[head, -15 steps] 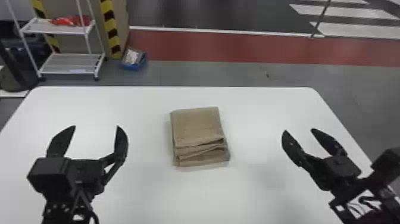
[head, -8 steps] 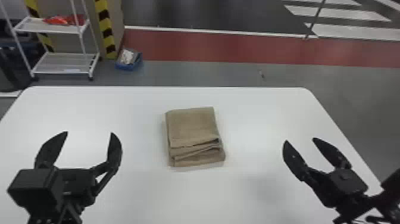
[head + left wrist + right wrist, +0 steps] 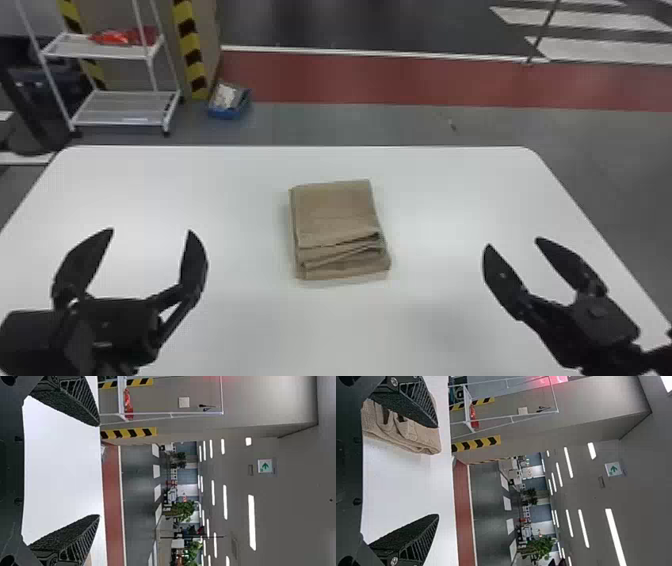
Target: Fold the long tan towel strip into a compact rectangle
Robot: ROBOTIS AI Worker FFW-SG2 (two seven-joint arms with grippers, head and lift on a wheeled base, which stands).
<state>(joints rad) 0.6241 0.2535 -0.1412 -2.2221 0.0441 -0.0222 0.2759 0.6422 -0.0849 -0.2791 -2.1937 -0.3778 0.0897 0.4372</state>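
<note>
The tan towel (image 3: 336,215) lies as a compact, layered rectangle near the middle of the white table, its stacked folds showing along the side nearest me. My left gripper (image 3: 151,232) stands open to the left of it, apart from it. To the right of the towel, my right gripper (image 3: 512,243) is also open and holds nothing. In the left wrist view, my left gripper (image 3: 99,470) has its fingers wide apart. In the right wrist view, the towel (image 3: 411,431) sits partly behind one finger of my right gripper (image 3: 438,471).
The white table (image 3: 430,175) has a rounded far right corner. Beyond it on the floor stand a white wire shelf (image 3: 120,107) with a red item on it and a small blue box (image 3: 229,102), beside a column with yellow and black stripes.
Both grippers have drawn back somewhat toward the near side, the left one also shifting left. The towel keeps its folded shape, while the whole head view has shifted slightly.
</note>
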